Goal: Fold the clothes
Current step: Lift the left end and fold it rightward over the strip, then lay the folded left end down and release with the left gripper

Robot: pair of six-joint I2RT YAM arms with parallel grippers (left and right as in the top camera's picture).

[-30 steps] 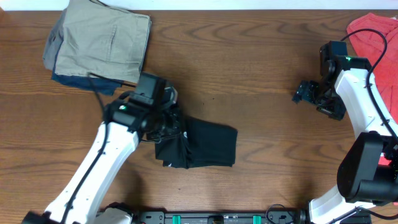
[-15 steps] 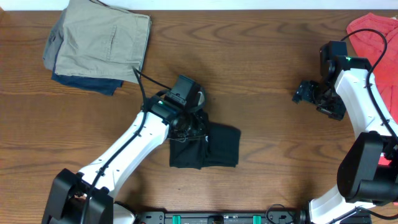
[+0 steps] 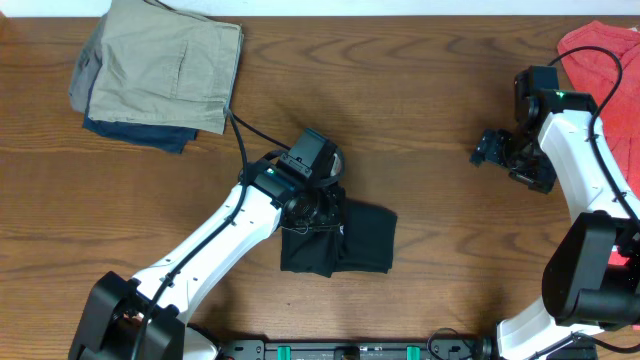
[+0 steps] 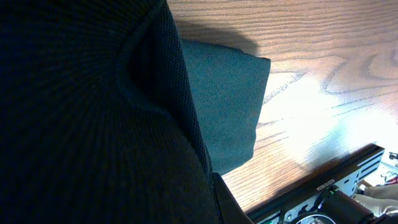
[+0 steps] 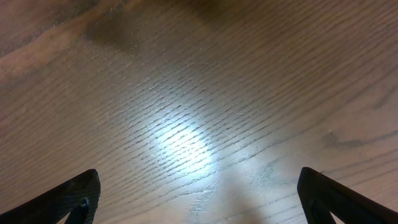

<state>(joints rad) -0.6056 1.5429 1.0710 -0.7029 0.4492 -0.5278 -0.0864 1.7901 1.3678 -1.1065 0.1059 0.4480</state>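
1. Since a second ago, the left end effector (image 3: pixel 318 208) has travelled toward 3 o'clock, dragging the black T-shirt (image 3: pixel 365 240) along.
2. It is pinched shut on the shirt's 10 o'clock corner. The folded bundle lies toward its 4 o'clock, low on the table (image 3: pixel 430 110).
3. The right end effector (image 3: pixel 488 150) hangs wide, well apart at 3 o'clock.

Khaki trousers (image 3: pixel 160 65) (folded, atop a navy garment (image 3: pixel 135 132)); red cloth (image 3: pixel 592 42) well apart.
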